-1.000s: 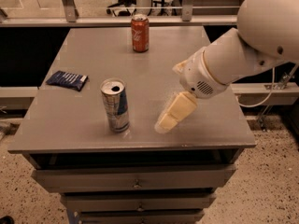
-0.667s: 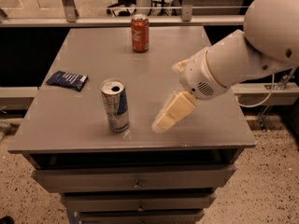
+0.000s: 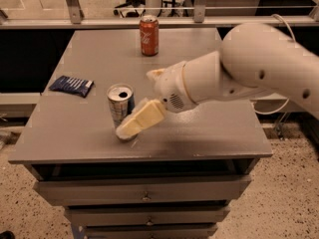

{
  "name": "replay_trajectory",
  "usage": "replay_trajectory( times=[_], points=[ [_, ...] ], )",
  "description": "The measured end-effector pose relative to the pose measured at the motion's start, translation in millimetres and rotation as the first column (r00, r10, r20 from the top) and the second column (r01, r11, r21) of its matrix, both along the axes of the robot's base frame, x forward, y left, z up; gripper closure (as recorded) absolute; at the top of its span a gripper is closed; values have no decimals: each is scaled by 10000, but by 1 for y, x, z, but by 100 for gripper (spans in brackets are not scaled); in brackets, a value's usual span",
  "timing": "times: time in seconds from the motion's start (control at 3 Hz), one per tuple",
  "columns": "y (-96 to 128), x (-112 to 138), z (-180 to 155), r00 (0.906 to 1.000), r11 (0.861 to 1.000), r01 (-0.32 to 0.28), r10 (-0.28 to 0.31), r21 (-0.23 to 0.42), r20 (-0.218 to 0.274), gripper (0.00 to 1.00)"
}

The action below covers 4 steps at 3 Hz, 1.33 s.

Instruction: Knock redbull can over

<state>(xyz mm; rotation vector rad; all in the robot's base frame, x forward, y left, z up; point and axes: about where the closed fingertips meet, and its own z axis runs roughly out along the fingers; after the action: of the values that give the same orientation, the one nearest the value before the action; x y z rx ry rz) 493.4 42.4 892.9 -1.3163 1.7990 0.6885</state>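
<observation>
The redbull can (image 3: 119,105), slim, silver and blue with a silver top and dark hole, stands upright near the front left of the grey table (image 3: 199,133). My gripper (image 3: 135,123), with cream-coloured fingers, reaches in from the right and is right against the can's lower right side, covering its base. The white arm stretches away to the upper right.
A red cola can (image 3: 149,35) stands upright at the far middle of the table. A dark blue snack packet (image 3: 71,85) lies flat at the left. Drawers sit below the table's front edge. A rail and chairs are behind the table.
The gripper has moved left across the table, from a gap right of the redbull can to up against it. The can still stands upright.
</observation>
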Motion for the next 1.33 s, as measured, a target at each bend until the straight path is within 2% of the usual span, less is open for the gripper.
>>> replay_trajectory(
  times=[0.33,0.67,1.0,1.33],
  points=[
    [29,6,-1,10000,9962,-12,13,868,-5,0],
    [36,18,-6,9991,9900,398,-415,1350,99,0],
    [26,50,1,9886,9750,1345,-1444,1769,439,0],
    [14,75,13,9752,9612,1895,-2080,2005,759,0]
  ],
)
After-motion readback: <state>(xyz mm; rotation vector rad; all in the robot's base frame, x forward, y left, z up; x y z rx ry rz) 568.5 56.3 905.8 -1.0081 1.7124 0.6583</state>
